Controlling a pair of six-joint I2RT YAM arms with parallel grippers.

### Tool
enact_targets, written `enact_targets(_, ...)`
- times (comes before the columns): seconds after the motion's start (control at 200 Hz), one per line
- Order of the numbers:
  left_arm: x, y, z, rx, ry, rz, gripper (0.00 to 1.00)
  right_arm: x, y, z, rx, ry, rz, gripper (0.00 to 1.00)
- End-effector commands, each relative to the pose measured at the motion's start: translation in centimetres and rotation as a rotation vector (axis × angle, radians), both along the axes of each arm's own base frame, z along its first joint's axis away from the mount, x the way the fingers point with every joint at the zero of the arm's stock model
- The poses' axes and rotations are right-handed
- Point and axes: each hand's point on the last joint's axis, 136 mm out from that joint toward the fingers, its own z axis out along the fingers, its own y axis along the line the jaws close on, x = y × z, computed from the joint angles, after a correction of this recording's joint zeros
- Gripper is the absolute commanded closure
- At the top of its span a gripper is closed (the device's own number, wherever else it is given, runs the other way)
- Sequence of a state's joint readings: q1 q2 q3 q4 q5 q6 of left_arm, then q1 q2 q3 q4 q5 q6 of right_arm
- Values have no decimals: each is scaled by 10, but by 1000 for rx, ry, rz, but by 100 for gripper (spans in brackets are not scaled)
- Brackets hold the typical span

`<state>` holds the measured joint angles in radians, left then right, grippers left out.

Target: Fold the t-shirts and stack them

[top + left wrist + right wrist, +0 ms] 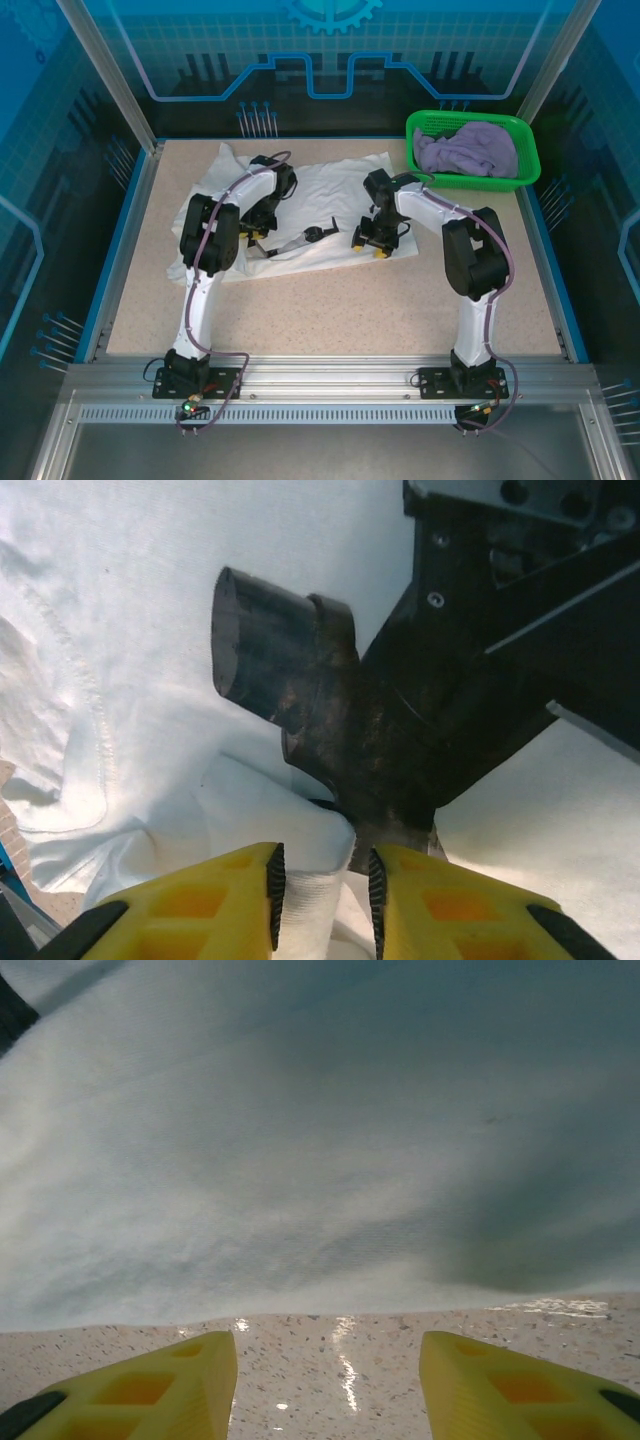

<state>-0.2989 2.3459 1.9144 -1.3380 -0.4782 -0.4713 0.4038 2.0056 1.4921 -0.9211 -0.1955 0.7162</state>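
Elbow up, left claw on t-shirt

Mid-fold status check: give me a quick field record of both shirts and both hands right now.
white t-shirt: spread on the table, rumpled at its left side
lavender t-shirt: bunched in the green basket, far right corner
left hand: closing around a raised fold of the white t-shirt
right hand: open, empty, low over bare table at the white t-shirt's edge
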Motion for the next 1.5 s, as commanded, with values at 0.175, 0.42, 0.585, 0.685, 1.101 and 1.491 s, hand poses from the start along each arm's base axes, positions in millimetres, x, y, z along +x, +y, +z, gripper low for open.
enact_targets(0.175, -4, 9, 18, -20, -63, 16, 74, 2, 1, -6, 13, 60, -44, 48)
enact_targets(0.42, 0, 13, 44, -51, -185, 56, 90, 5, 5, -7, 15, 60, -47, 48)
enact_targets(0.585, -5, 14, 62, -207, -347, 181, 99, 9, 13, -6, 42, 49, -40, 53)
enact_targets(0.685, -17, 11, 63, -348, -455, 245, 100, 12, 23, -3, 73, 29, -20, 55)
enact_targets(1.101, -154, 22, 33, -587, -517, 669, 95, 17, 112, 35, 353, -117, 255, 67)
enact_targets(1.491, -230, 45, 20, -429, -252, 929, 83, -20, 230, 40, 417, -158, 636, 59)
